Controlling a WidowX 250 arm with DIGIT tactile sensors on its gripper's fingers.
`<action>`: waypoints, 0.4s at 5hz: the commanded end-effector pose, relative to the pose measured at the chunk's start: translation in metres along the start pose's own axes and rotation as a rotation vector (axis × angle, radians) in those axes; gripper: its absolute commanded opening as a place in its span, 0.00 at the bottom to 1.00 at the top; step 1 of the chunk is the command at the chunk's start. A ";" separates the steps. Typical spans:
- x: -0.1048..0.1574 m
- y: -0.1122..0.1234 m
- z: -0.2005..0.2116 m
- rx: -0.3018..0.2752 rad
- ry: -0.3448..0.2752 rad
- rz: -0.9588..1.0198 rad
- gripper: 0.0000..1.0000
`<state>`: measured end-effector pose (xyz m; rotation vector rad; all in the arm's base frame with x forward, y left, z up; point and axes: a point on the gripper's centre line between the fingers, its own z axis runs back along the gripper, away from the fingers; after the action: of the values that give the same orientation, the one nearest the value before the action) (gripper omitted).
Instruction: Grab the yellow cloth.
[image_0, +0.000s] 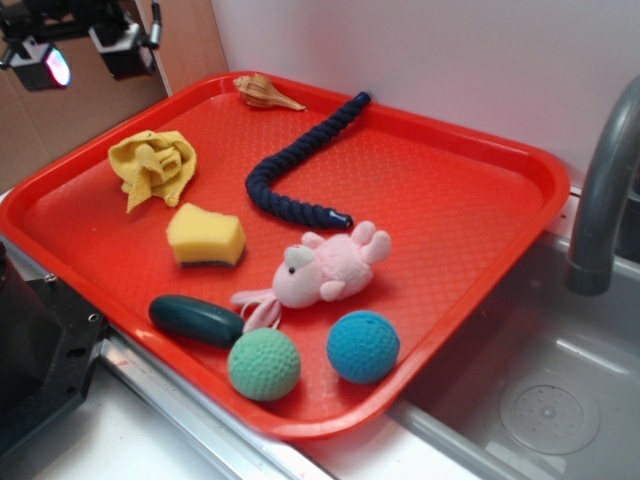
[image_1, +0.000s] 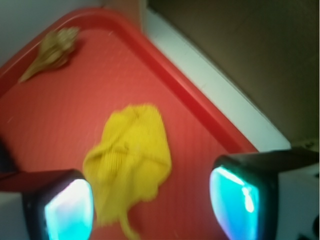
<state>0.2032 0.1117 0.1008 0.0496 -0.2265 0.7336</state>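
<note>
Red tray (image_1: 165, 60) fills the blurred wrist view; the claw (image_1: 152, 202), cropped, spreads above the yellow cloth (image_1: 130, 155).

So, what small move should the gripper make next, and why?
Probably lower straight down toward the yellow cloth. The gripper is open and above the tray, and in the wrist view the cloth lies between its fingers, slightly toward the left one, not yet touched.
</note>
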 end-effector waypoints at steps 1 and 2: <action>-0.010 0.004 -0.058 0.044 0.095 -0.015 1.00; -0.023 0.015 -0.079 0.082 0.173 -0.021 1.00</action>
<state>0.2011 0.1125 0.0158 0.0684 -0.0296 0.7143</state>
